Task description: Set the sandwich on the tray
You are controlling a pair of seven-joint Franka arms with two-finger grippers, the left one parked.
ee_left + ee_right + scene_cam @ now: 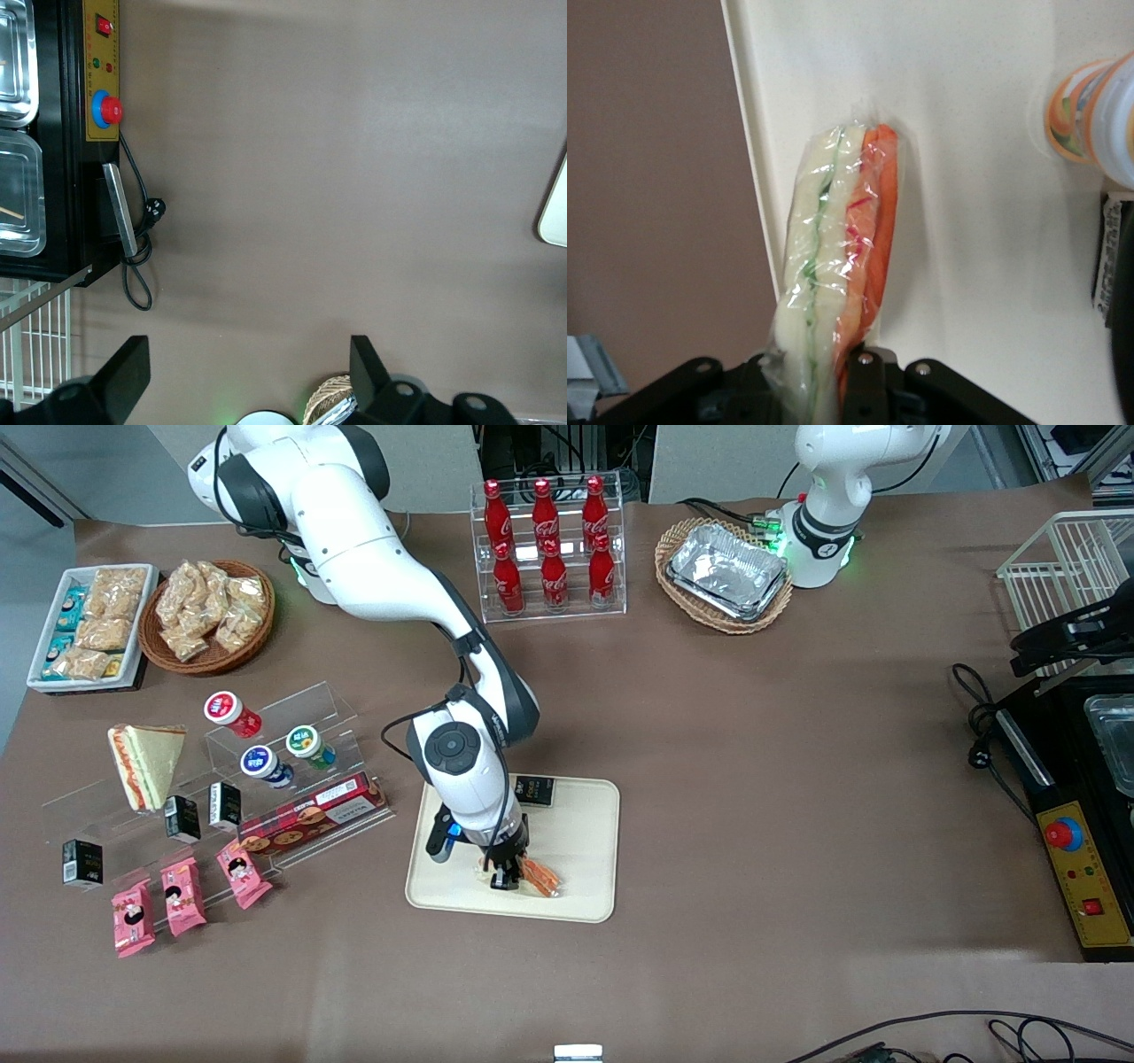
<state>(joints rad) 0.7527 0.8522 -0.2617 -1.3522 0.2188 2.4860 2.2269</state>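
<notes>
The sandwich [539, 877] is a clear-wrapped wedge with orange filling and thin white and green layers. My right gripper [503, 875] is shut on one end of it, low over the cream tray [580, 841], near the tray's edge nearest the front camera. In the right wrist view the sandwich [837, 257] stands on edge between the fingers [864, 376] of the gripper [819, 376], its free end over the tray floor [966, 177] close to the rim. I cannot tell whether it touches the tray.
A small black box [534, 790] lies on the tray, and a small orange-and-white bottle [1094, 106] shows beside it in the right wrist view. A paler wedge sandwich [146, 766] sits on the acrylic stand at the end away from the working arm. A cola bottle rack [549, 545] stands farther back.
</notes>
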